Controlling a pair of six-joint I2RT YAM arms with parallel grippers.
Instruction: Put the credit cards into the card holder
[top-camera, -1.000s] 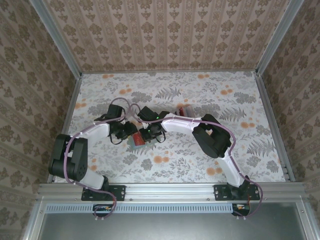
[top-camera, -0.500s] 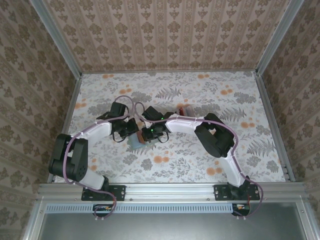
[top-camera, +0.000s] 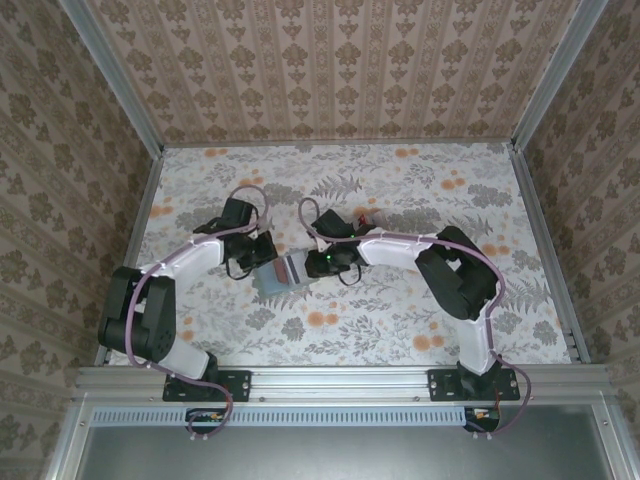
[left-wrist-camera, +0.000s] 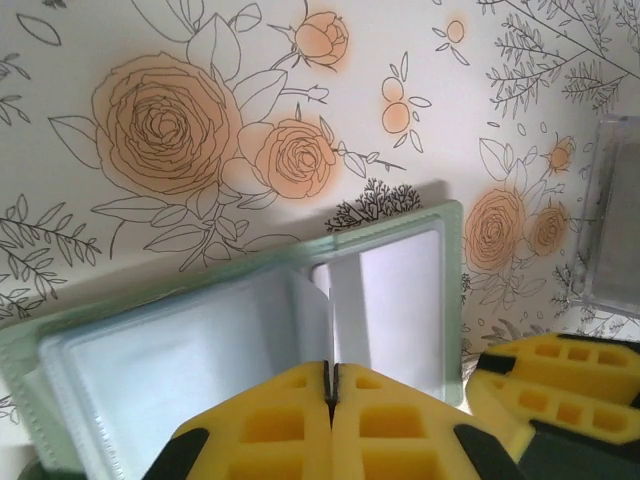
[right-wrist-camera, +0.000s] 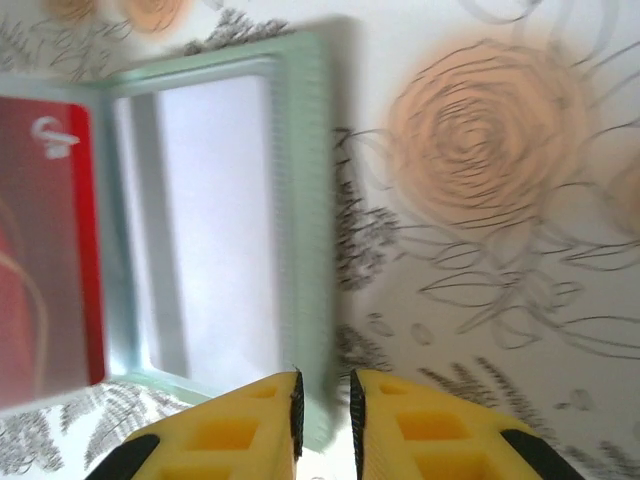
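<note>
On the floral desk (top-camera: 400, 180), the left end effector (left-wrist-camera: 332, 385) clamps the card holder (left-wrist-camera: 395, 290), a red credit card (right-wrist-camera: 40, 250) inside. The right end effector (right-wrist-camera: 325, 400), at its three o'clock, stands parted and empty. Fetching another card probably follows.

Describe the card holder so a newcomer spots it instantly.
On the floral table, look where the left gripper and right gripper face each other. The card holder lies open there: a flat pale-green rectangle with clear pockets, one holding a red card.

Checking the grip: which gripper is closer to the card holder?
Left. The left gripper pinches a clear sleeve of the card holder; the right gripper, slightly open, is over its edge.
</note>
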